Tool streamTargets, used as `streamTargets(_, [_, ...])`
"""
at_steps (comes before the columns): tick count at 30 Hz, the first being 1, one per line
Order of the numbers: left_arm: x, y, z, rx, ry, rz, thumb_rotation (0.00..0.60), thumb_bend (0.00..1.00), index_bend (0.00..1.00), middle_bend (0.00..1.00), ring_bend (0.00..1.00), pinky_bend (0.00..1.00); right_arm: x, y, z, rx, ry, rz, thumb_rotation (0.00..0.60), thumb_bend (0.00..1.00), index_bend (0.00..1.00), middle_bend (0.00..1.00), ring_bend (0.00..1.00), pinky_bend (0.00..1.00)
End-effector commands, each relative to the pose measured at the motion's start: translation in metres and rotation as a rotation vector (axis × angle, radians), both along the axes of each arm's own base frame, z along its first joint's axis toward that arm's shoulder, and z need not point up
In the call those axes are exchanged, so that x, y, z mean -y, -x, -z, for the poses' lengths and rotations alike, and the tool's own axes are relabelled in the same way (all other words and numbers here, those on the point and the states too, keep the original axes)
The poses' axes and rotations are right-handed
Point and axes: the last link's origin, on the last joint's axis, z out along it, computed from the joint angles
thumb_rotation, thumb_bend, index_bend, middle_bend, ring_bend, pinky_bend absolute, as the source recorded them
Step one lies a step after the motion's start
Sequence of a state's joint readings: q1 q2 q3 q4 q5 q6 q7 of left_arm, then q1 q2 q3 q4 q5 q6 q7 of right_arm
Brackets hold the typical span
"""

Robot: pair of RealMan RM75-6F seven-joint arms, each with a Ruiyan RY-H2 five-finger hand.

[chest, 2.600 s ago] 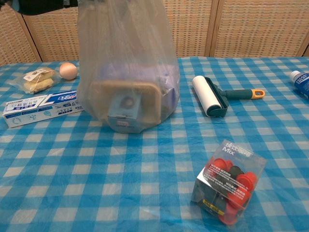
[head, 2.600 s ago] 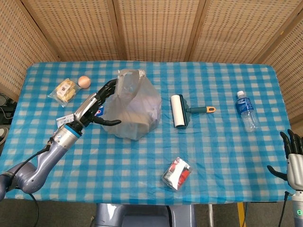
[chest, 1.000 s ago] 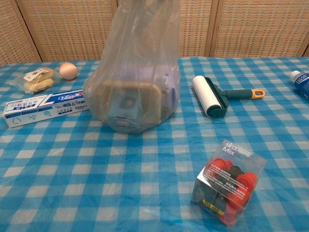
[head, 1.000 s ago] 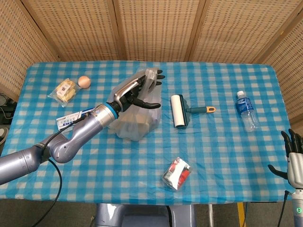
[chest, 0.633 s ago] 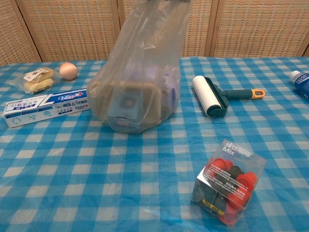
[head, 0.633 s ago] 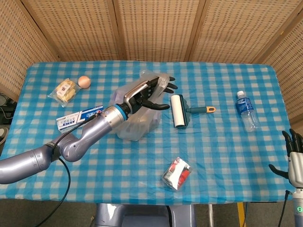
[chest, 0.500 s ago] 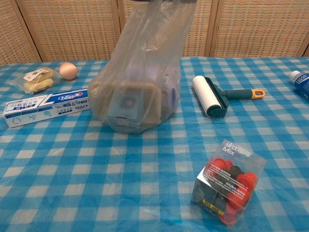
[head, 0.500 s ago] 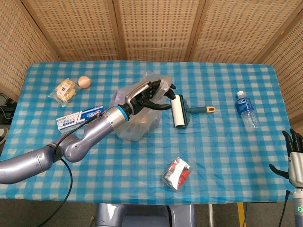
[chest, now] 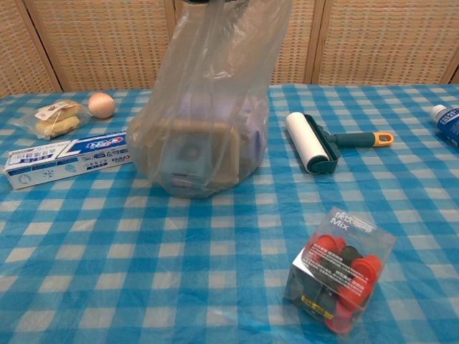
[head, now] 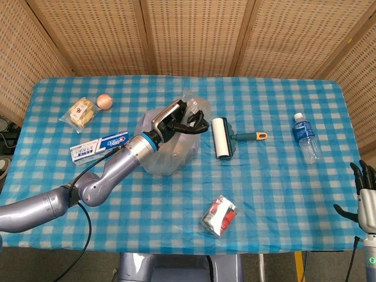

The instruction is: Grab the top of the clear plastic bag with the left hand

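The left hand (head: 181,120) curls around the top of the clear plastic bag (chest: 208,107); next, seemingly, tighten that grasp.

Checked table (head: 276,194) — bag (chest: 208,136), roller (head: 222,138), bottle (head: 306,138)

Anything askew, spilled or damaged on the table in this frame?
Nothing stands out. The left hand grips the top of the clear plastic bag, which stands upright with its contents inside. The water bottle lies on its side, cap on, nothing spilled.
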State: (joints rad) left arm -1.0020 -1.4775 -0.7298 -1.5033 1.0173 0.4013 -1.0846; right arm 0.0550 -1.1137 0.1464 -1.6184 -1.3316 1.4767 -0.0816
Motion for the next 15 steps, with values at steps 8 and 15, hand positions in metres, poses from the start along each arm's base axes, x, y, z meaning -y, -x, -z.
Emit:
streamTargets(8, [0.009, -0.008, -0.021, 0.077, -0.042, 0.024, 0.6, 0.0, 0.8, 0.75, 0.61, 0.15, 0.0, -0.001, 0.002, -0.005, -0.008, 0.002, 0.6, 0.0, 0.0, 0.0, 0.0, 0.0])
streamTargets(15, [0.012, -0.008, -0.026, 0.107, -0.025, 0.02, 0.6, 0.0, 0.8, 0.75, 0.61, 0.27, 0.0, -0.002, 0.003, -0.007, -0.01, 0.0, 0.6, 0.0, 0.0, 0.0, 0.0, 0.0])
